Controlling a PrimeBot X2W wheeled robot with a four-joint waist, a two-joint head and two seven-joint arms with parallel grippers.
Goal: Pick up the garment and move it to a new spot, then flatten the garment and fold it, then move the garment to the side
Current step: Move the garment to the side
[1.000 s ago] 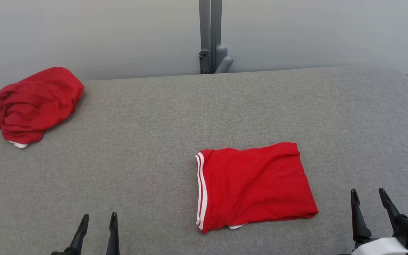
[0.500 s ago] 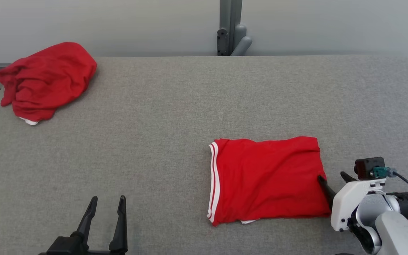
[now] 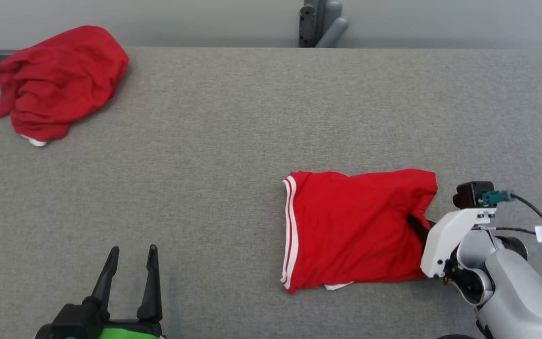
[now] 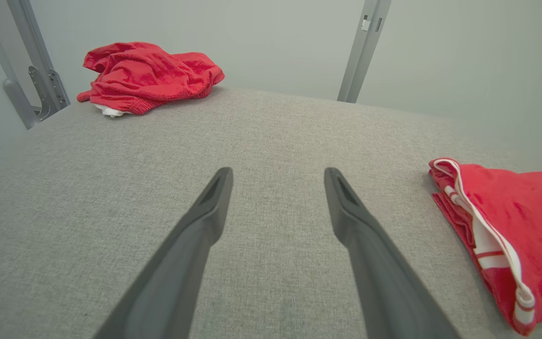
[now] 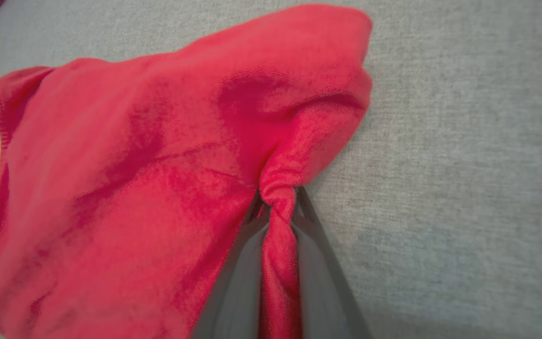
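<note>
Fold judged done: folded garment lies flat twd front-right of table. R gripper clamped on its right edge, cloth bunched betw. fingers. L gripper spread wide, empty, nr front edge. Outstanding: shift to side. Crumpled red heap at far-left corner.

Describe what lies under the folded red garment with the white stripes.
The folded garment rests on the grey table. A white scrap peeks from under its near edge; what it belongs to is covered. The right gripper pinches its right edge.
</note>
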